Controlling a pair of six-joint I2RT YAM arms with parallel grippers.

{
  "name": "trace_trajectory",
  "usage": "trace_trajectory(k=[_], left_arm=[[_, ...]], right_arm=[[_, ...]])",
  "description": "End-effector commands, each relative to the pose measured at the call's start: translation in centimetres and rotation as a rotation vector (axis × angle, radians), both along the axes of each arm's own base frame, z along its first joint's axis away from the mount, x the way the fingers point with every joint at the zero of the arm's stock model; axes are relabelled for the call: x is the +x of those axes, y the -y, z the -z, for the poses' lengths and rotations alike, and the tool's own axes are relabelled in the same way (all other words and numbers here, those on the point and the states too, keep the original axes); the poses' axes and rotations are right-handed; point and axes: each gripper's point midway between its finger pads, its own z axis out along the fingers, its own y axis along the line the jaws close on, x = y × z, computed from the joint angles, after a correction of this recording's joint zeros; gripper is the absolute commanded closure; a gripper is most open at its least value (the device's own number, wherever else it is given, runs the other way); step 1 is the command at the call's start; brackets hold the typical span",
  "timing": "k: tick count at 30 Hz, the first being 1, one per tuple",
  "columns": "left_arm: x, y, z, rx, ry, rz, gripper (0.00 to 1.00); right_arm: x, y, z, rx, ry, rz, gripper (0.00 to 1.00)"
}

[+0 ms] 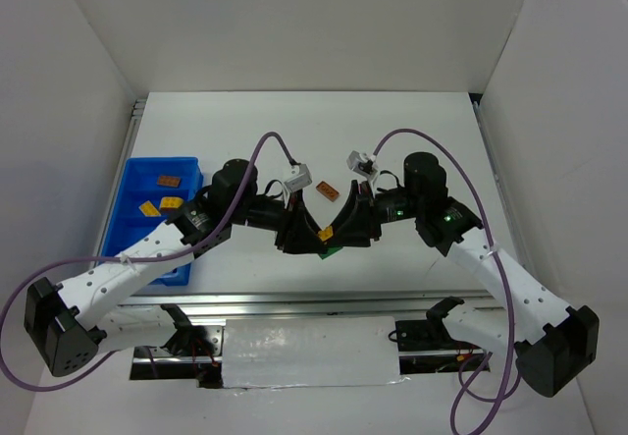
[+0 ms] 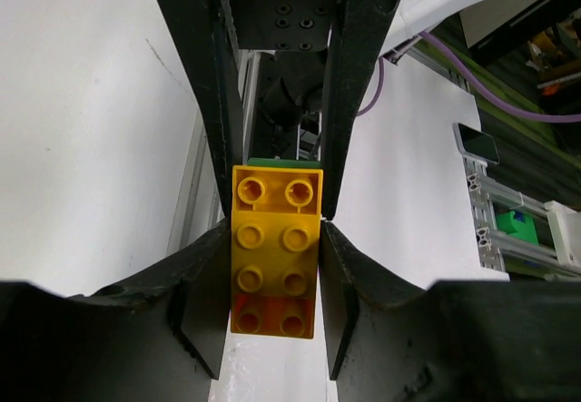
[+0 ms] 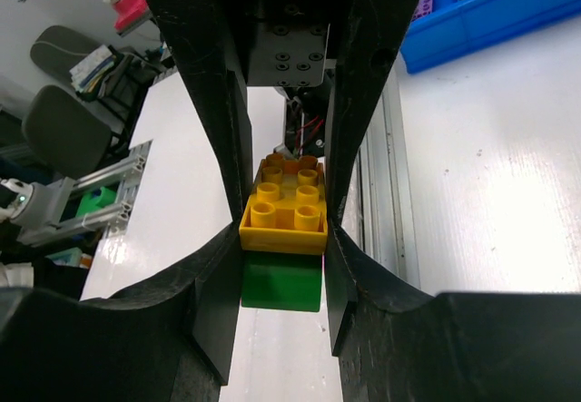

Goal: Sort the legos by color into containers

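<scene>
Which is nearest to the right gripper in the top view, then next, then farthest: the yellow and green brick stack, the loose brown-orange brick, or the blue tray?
1. yellow and green brick stack: clamped in the right gripper, centre.
2. loose brown-orange brick: on the table just beyond.
3. blue tray: far left.

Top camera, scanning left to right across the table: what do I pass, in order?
Blue tray → left tool → right tool. The yellow-and-green bricks pinched between both tools and the loose orange brick beyond them sit right at the meeting point, so they are left out.
</scene>
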Motion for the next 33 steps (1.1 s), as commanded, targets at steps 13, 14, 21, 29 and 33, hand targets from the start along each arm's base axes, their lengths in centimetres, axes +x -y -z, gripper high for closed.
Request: trace_trajectory(k=[13,14,21,29,33], left_arm=[[0.0,0.0,-3.9,-0.097,0.129,0.009,0.31],[-0.1,0.0,-3.9,-0.098,0.13,0.011,0.34],[-0.4,0.2,-3.4,-0.097,0.114,0.038,0.31],[-0.3,0.4,-2.9,-0.081,0.1,0.05,0.41],[-0.3,0.4,-2.8,-0.081,0.103,0.052,0.51]], right_arm=[[-0.7,0.1,-0.4,-0.016,0.035,-0.042,1.0],[-0.7,0.1,-0.4,-0.015,0.036,-0.041,1.0],[-0.8,0.2,-1.5,0.015,0.074,-0.015,1.0],[-0.9,0.3,-2.1,0.032,0.097,-0.007,1.0],[-0.9,0.4,-2.1,0.031,0.101,0.001,1.0]])
